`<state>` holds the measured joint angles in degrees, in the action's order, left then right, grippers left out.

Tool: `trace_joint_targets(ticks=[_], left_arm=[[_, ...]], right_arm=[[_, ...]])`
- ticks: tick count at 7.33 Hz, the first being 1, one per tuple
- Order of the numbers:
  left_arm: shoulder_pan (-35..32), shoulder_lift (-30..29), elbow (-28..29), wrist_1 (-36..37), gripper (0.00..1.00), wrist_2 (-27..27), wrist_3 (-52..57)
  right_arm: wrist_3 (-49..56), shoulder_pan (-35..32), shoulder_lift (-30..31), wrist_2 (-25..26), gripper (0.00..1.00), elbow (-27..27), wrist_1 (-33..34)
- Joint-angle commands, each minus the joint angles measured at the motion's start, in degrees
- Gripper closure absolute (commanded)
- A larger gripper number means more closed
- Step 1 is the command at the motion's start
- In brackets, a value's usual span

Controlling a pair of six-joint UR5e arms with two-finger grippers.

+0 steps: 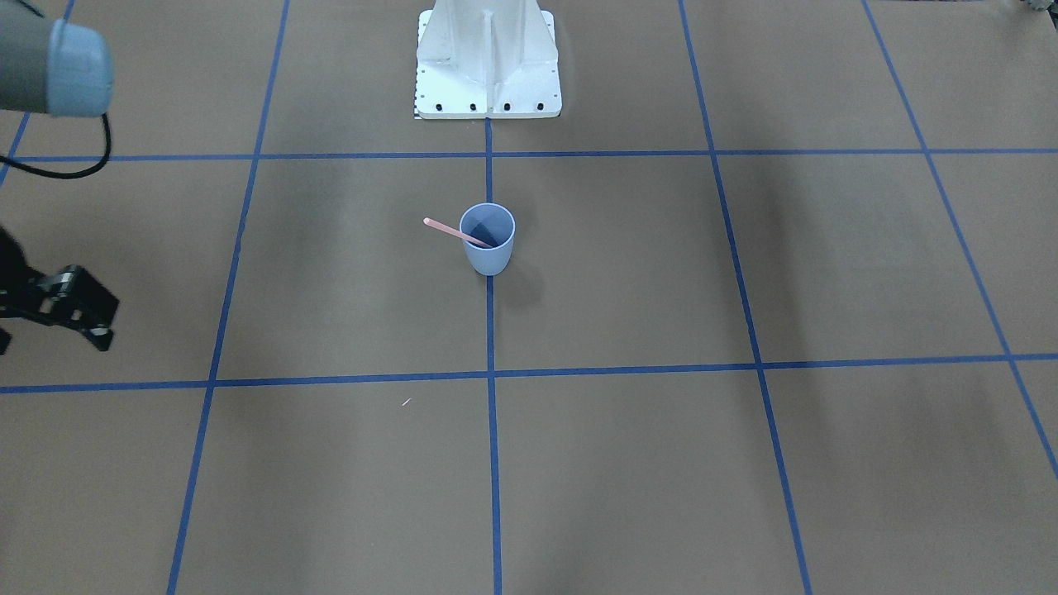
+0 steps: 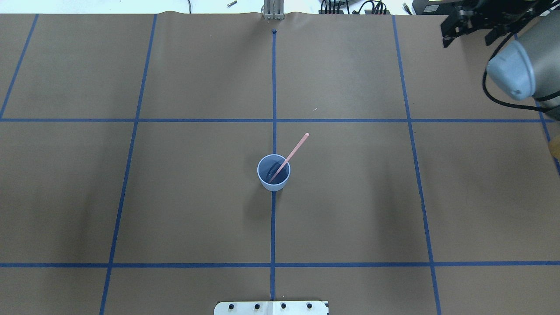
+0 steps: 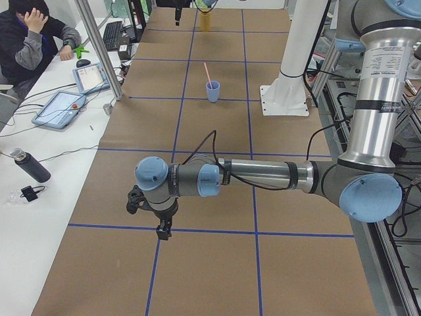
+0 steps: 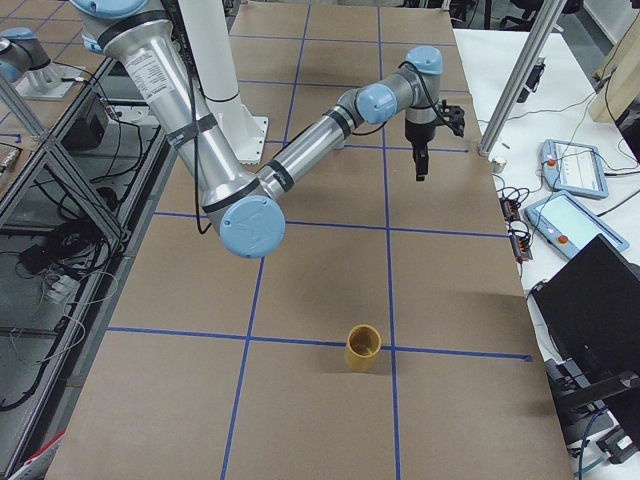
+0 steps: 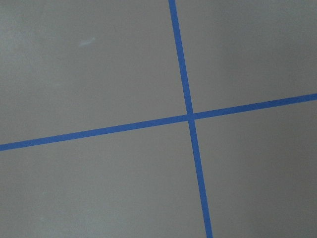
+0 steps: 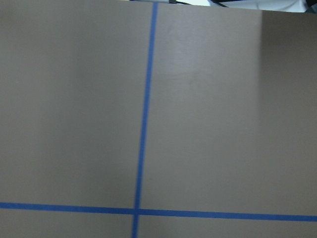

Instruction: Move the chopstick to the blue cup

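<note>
The blue cup [image 1: 488,248] stands upright at the table's middle on a tape line, also in the overhead view [image 2: 273,183] and the exterior left view [image 3: 212,92]. One pale pink chopstick [image 1: 446,230] stands slanted inside it, its upper end sticking out over the rim [image 2: 297,146]. My right gripper [image 1: 83,310] hangs far off at the table's right end [image 2: 455,30], pointing down, nothing in it; it is open. My left gripper [image 3: 162,227] hangs over the table's left end, and I cannot tell its state.
A yellow cup [image 4: 363,346] stands near the table's right end. The white robot base [image 1: 488,74] is behind the blue cup. An operator [image 3: 29,39] sits at a side desk with tablets [image 3: 59,108].
</note>
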<state>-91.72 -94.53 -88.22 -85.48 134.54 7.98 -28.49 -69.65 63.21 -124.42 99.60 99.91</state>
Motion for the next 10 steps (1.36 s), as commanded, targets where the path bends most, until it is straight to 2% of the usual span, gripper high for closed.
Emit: trace_joint_targets(ticks=[1,3,4,5,6,10], left_arm=[[-0.13,0.31,-0.46,-0.47,0.01,-0.07,0.10],[-0.04,0.40,-0.99,-0.21,0.01,0.02,-0.16],[-0.04,0.32,-1.17,0.31,0.01,0.02,-0.68],[-0.04,0.49,-0.91,-0.38,0.01,-0.07,-0.51],[-0.13,0.49,-1.69,-0.56,0.01,-0.16,-0.07],[-0.13,1.72,-3.35,-0.56,0.01,-0.07,0.02]], right_arm=[[19.00,-8.62,8.91,-5.46,0.00,-2.82,-0.68],[30.19,-13.12,19.09,-6.27,0.00,-2.83,-2.42],[34.51,-15.92,25.76,-7.66,0.00,-2.92,-7.05],[34.47,-17.34,30.61,-9.07,0.00,-2.83,-9.09],[34.38,-18.23,32.22,-9.08,0.00,-2.92,-9.11],[30.95,-18.76,31.89,-9.08,0.00,-2.13,-9.29]])
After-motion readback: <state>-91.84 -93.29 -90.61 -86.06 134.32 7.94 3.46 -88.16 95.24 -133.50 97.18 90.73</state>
